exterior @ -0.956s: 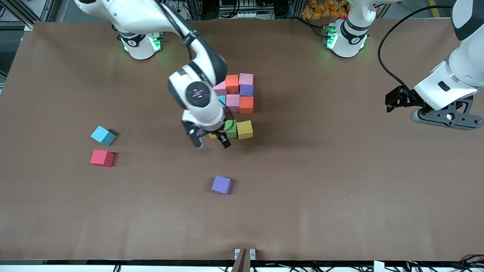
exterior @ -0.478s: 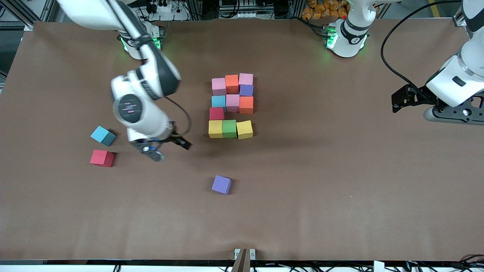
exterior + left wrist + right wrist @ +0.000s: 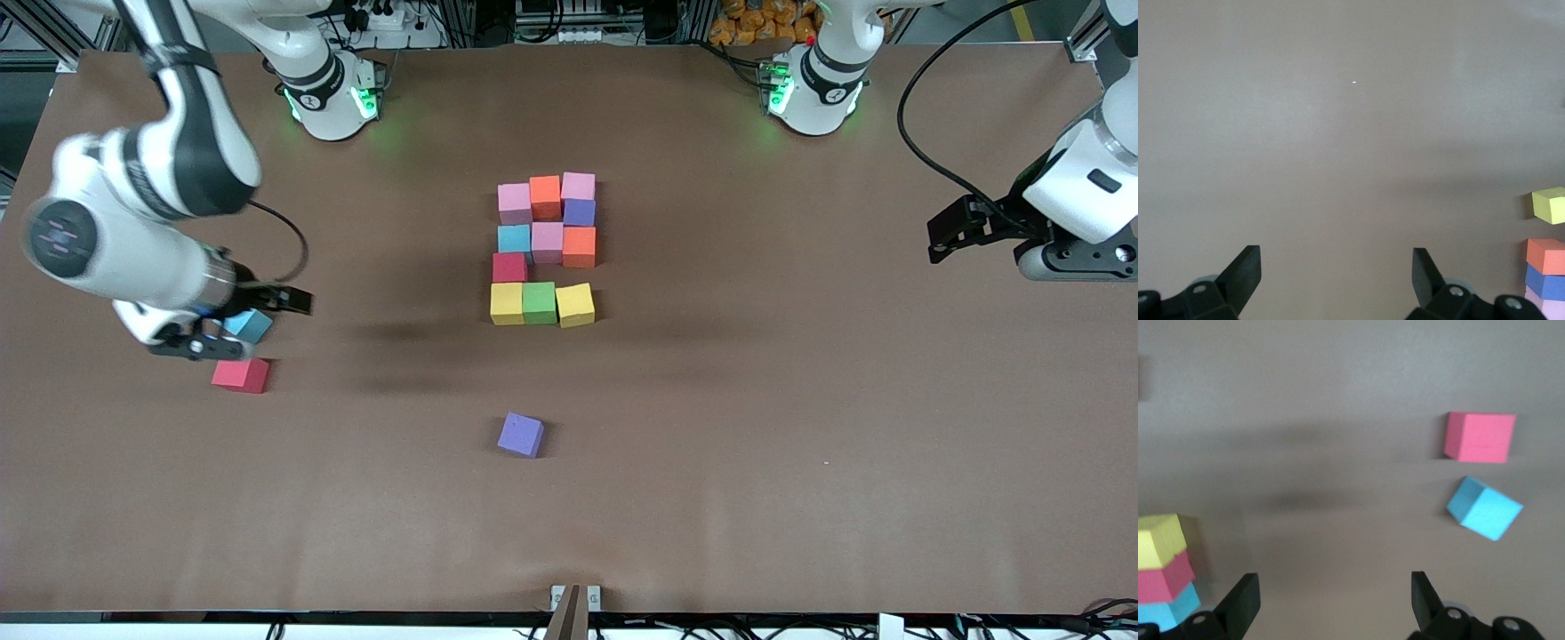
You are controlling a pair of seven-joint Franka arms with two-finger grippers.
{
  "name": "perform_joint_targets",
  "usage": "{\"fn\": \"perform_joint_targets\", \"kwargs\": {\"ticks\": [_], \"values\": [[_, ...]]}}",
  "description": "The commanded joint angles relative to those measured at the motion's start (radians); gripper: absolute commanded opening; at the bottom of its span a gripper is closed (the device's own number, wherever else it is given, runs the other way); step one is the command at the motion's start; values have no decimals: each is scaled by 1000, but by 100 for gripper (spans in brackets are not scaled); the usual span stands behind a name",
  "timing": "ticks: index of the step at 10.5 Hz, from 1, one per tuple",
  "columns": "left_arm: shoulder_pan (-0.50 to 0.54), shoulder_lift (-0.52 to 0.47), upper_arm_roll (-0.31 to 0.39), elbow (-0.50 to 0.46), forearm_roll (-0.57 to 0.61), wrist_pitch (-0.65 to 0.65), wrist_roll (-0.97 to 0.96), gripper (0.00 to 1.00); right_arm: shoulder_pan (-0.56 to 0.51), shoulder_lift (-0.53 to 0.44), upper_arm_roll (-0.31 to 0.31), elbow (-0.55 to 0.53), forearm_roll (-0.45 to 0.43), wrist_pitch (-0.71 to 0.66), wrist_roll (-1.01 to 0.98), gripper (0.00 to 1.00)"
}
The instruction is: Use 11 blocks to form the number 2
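Brown table (image 3: 756, 427) carries the number 2 (image 3: 544, 250), eleven blocks placed. We judge both empty, open pincers, right gripper (image 3: 191, 342) and left gripper (image 3: 1080, 267), should stay clear.

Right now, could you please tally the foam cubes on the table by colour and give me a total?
Pink foam cubes: 3
Orange foam cubes: 2
Purple foam cubes: 2
Light blue foam cubes: 2
Red foam cubes: 2
Yellow foam cubes: 2
Green foam cubes: 1
Total: 14
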Motion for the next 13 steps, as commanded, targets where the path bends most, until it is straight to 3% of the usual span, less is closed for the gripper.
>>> {"fn": "perform_joint_targets", "kwargs": {"ticks": [1,3,5,7,13], "values": [[3,-16,-7,-7,-18,-3,-13,100,24,-147,-47,-32,27,-59,-127,100],[1,-16,-5,-7,-21,-3,-10,100,56,-159,-128,84,25,-139,-231,100],[1,-16,-7,-7,-21,-2,-6,100,72,-155,-149,254,10,-243,-233,100],[3,-16,-19,-8,-15,-3,3,100,79,-150,-165,376,-59,-308,-224,100],[1,-16,-22,-8,-13,-3,5,100,81,-150,-181,404,-61,-345,-230,100]]}}
